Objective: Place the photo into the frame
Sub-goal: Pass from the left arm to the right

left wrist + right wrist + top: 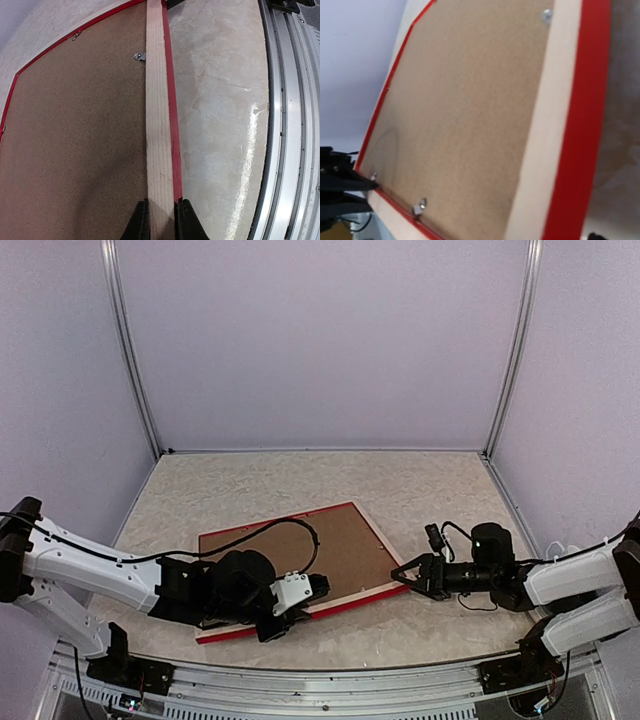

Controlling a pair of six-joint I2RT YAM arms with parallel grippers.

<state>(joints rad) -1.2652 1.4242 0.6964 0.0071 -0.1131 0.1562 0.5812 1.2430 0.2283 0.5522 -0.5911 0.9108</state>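
Two claws are engaging: our left claw [162, 210] is clamping the frame [157, 125] by its near rail, face-down with its near side lifted off the table [215, 125]; our right claw [398, 574] is gaping empty at its corner. Twisting is risking popping the backing board [75, 150]; the photo is hiding from us.

Frame [546, 150] around brown backing board [470, 100]

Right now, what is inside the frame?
The brown backing board fills the frame, with small metal clips at its edge. Anything beneath the board, the photo included, is covered.
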